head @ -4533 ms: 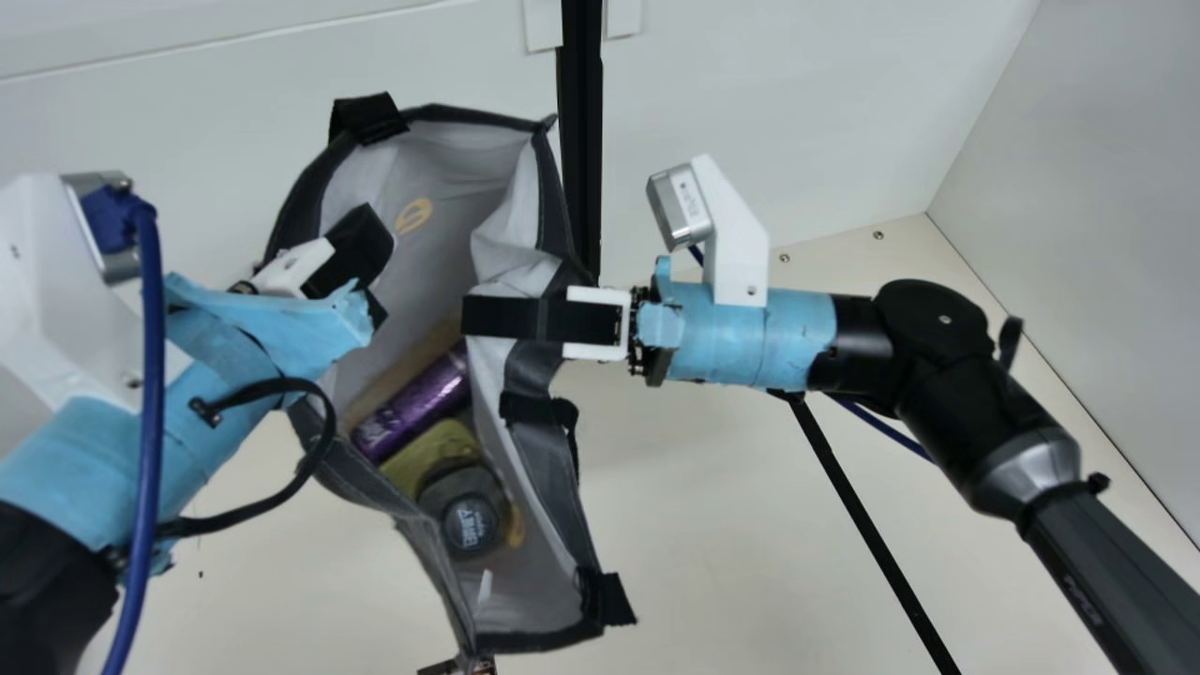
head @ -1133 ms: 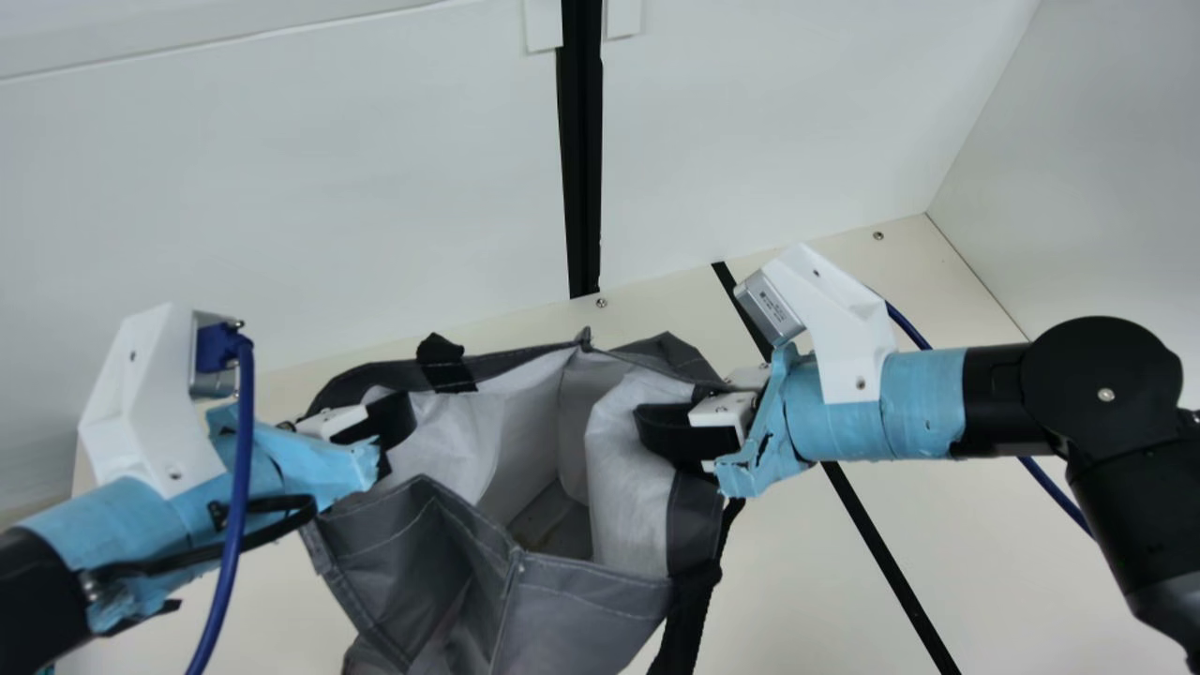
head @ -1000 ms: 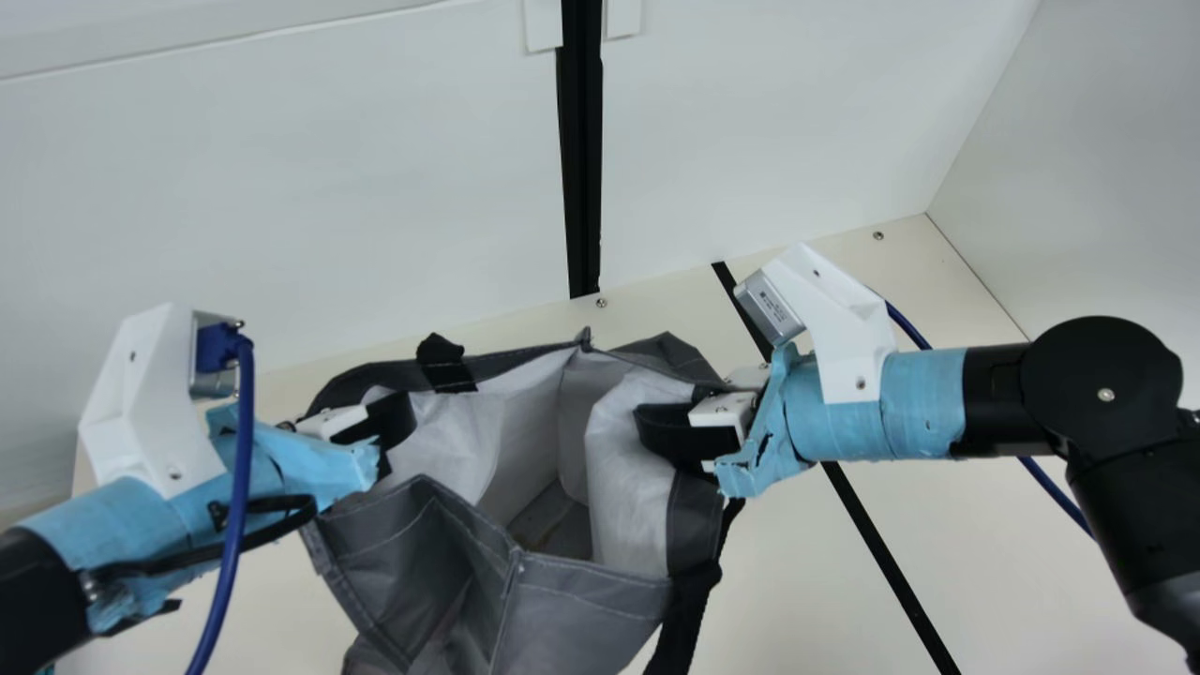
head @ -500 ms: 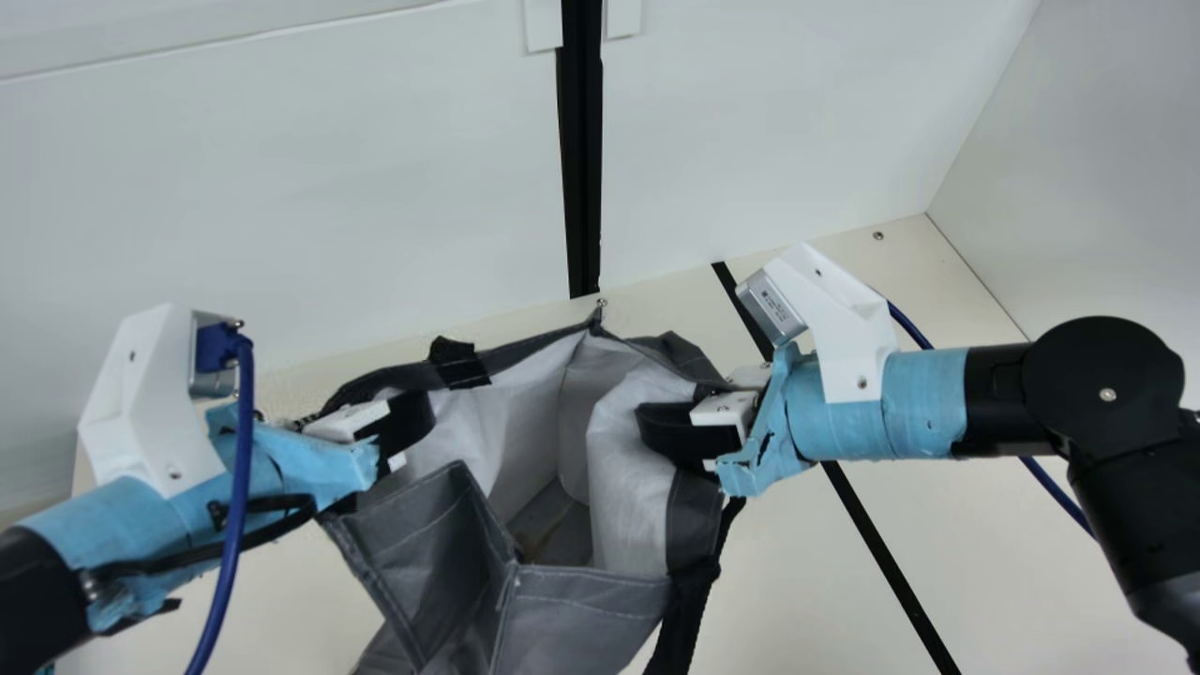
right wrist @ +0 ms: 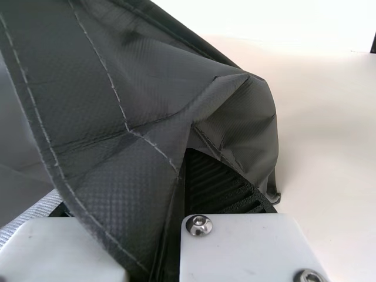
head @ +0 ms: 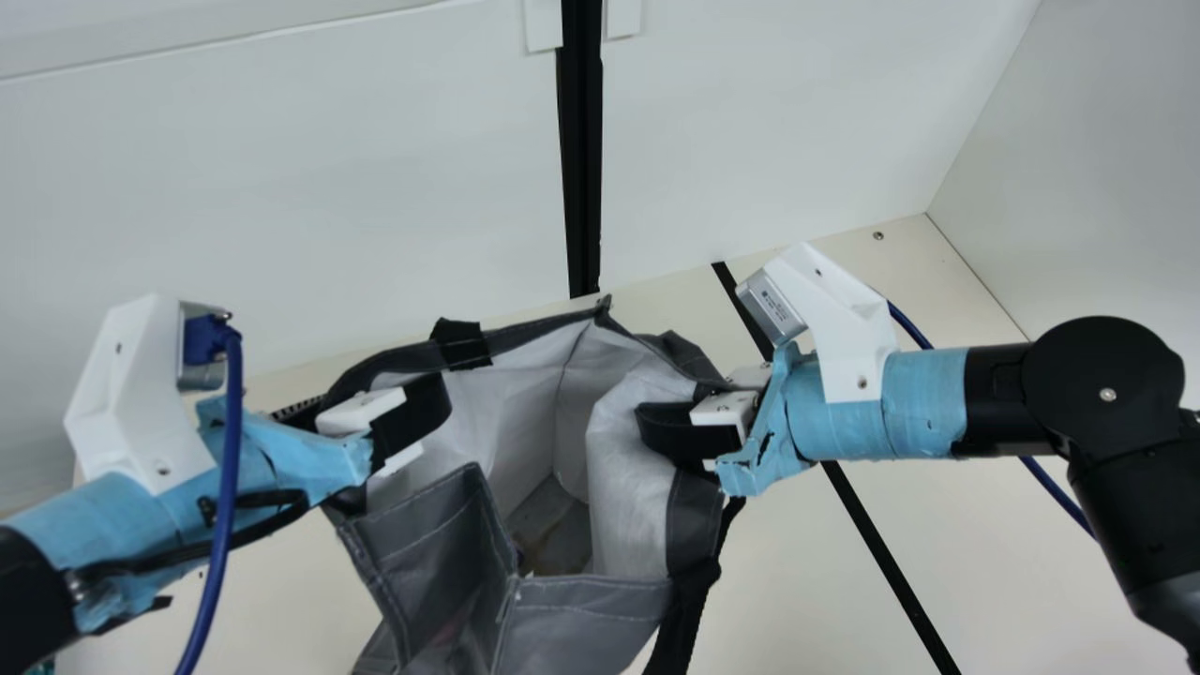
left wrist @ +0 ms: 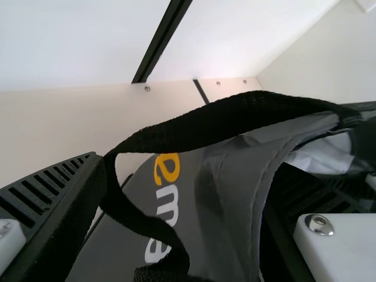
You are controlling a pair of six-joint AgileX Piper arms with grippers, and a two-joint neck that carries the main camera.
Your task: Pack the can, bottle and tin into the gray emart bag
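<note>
One cream table (head: pixel 797 581) spreads beneath both pairs of jaws, reaching past them on either side. Next in size, one gray emart bag (head: pixel 581 609) sits between the two grippers, mouth gaping. Its outside is dark gray with pale stitching, its lining a much lighter gray, and its walls sag and fold (rather like a rumpled collar); the left wrist view shows orange and white lettering on one side. Down inside the mouth there is a brownish patch, too dim to name.

Two arms come in from opposite sides, both wrapped in blue behind the jaws: the left arm (head: pixel 117 516) and the right arm (head: pixel 872 403).

Of the two grippers, the left gripper (head: pixel 412 431) has its jaws spread wide at the bag's rim; in the main view one finger lies over the pale lining. The right gripper (head: pixel 656 436) is clamped on the bag's opposite side, with folded fabric pinched between its jaws.

One black strip (head: pixel 872 534) crosses the table, passing under the right arm just behind those jaws. Two stretches of black strap show in the main view: a short strap piece (head: pixel 462 344) on the rim near the left jaws, and a hanging strap (head: pixel 689 600) below the right ones. Smallest are three screw heads (left wrist: pixel 147 89) in the table, beyond the left jaws.
</note>
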